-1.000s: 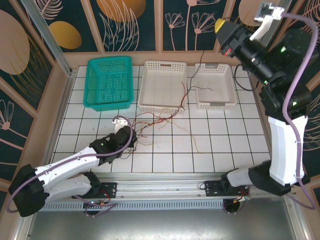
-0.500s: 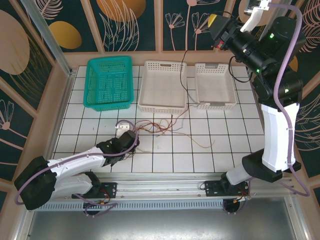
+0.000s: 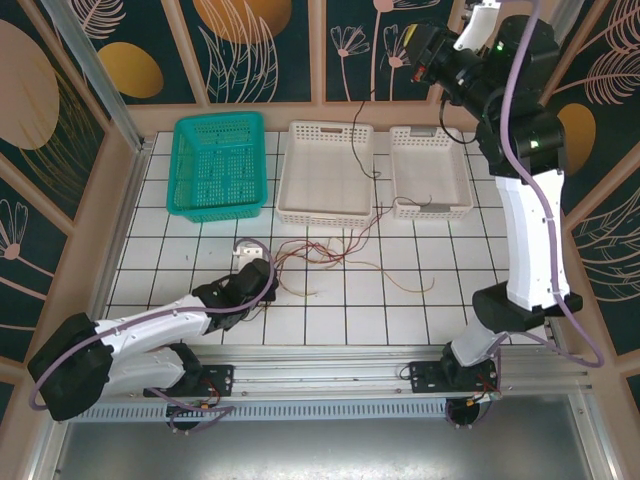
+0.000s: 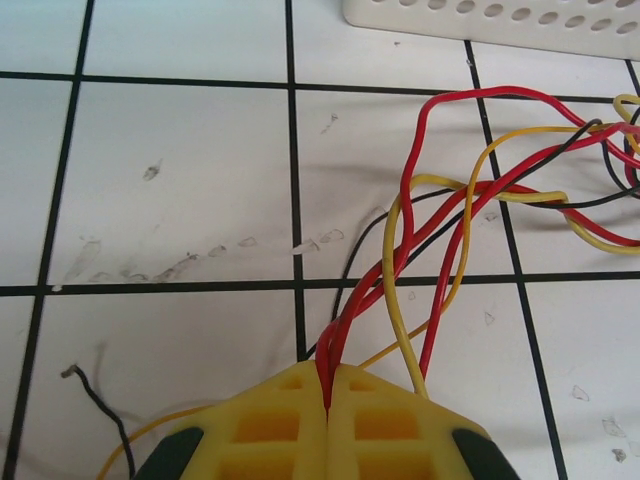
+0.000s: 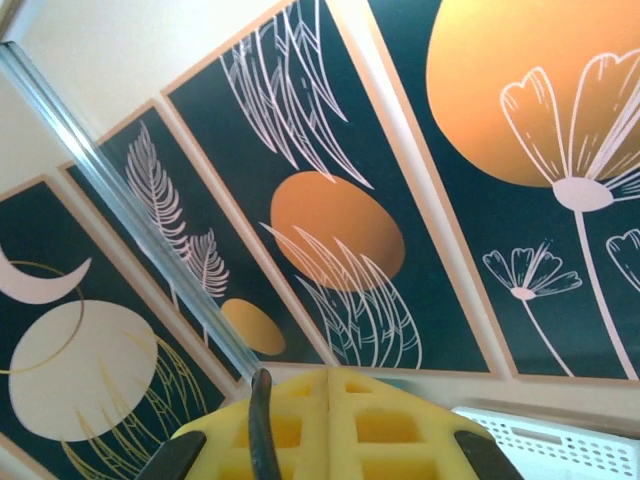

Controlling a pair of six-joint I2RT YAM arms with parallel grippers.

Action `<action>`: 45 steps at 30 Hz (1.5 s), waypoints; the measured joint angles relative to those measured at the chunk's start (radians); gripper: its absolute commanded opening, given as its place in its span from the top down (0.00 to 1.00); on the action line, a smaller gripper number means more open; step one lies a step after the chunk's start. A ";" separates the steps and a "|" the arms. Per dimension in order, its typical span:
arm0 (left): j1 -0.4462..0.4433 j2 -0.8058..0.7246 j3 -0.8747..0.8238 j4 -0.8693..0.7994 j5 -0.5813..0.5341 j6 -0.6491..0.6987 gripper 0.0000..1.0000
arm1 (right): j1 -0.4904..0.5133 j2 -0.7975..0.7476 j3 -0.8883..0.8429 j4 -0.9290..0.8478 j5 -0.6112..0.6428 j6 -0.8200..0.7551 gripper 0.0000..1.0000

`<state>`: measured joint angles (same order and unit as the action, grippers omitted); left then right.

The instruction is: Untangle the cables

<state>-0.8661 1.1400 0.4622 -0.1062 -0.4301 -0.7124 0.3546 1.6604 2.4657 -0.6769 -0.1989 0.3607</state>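
Low at the near left, left gripper [image 4: 328, 385]: yellow pads pressed together, clamped on 2 or 3 red cables [image 4: 410, 200] that come out of the seam. Yellow cables [image 4: 392, 290] run beside the pads; cannot tell if they are pinched too. Thin black strands cross the same bundle. From the pads the red and yellow strands fan away across the white tiled table [image 3: 470, 300], looping over each other.

From above, the cable tangle [image 3: 320, 250] lies on the tiles just in front of the middle white basket [image 3: 322, 215]. 1 loose tan strand trails off to the right.

Right gripper [image 5: 328, 385]: raised high near the back wall, pads together. 1 dark cable [image 5: 260, 420] runs down over its left pad. Top view shows this cable hanging from the gripper, dropping over the right part of the middle white basket. Its lower stretch lies in the right white basket [image 3: 432, 211], near the front wall.

Teal basket [image 3: 222, 212] stands at the left of the row, apart from the cables.
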 measured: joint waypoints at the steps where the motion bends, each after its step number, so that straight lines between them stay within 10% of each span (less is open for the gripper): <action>1: 0.000 0.002 -0.007 0.006 0.005 0.000 1.00 | -0.003 0.011 0.000 0.005 -0.009 0.000 1.00; 34: 0.000 -0.129 -0.029 0.058 0.135 -0.050 1.00 | 0.079 0.332 -0.580 0.266 0.023 -0.041 1.00; 45: -0.001 -0.141 -0.027 0.058 0.139 -0.053 1.00 | 0.092 0.479 -0.428 0.071 0.068 -0.044 0.74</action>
<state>-0.8669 0.9993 0.4347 -0.0483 -0.2913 -0.7654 0.4469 2.1391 2.0377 -0.6056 -0.1310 0.3164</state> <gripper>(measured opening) 0.060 0.221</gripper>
